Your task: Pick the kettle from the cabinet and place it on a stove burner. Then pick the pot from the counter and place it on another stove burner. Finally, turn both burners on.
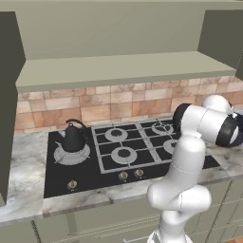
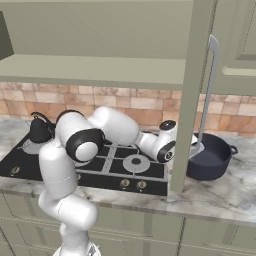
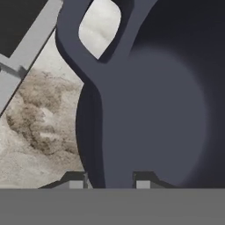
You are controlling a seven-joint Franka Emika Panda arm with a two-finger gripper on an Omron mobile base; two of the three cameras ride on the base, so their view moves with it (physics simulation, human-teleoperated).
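Straddling the thin rim of the pot (image 3: 149,114), the gripper (image 3: 109,179) has one small dark fingertip on each side of the pot's wall, still open around it just below the looped side handle, so it does not yet grip the pot at the rim. Up close the pot is smooth, matt navy with a rounded, shadowed hollow inside, and its handle is a flat loop through which pale stone shows. Seen from the right base camera, the pot (image 2: 212,157) is a wide, short-sided round vessel sitting on the counter (image 2: 220,192), to the right of the cooktop and partly behind the open cabinet door (image 2: 189,100), a tall pale olive panel seen edge-on with a long grey bar handle. The counter is grey-and-white marbled stone with cloudy brownish veining and a thick edge. On the black glass cooktop (image 1: 95,175), the kettle (image 1: 74,137) stands upright on the stove burner (image 1: 71,154), the widest silvery disc at the far left with thin radial prongs; the kettle is small, rounded and nearly black, with a thin arched loop handle and a short spout. Other burners beside it carry square grey grates around round rings, and small round knobs line the cooktop's front edge. Behind runs a backsplash of mottled terracotta tiles.
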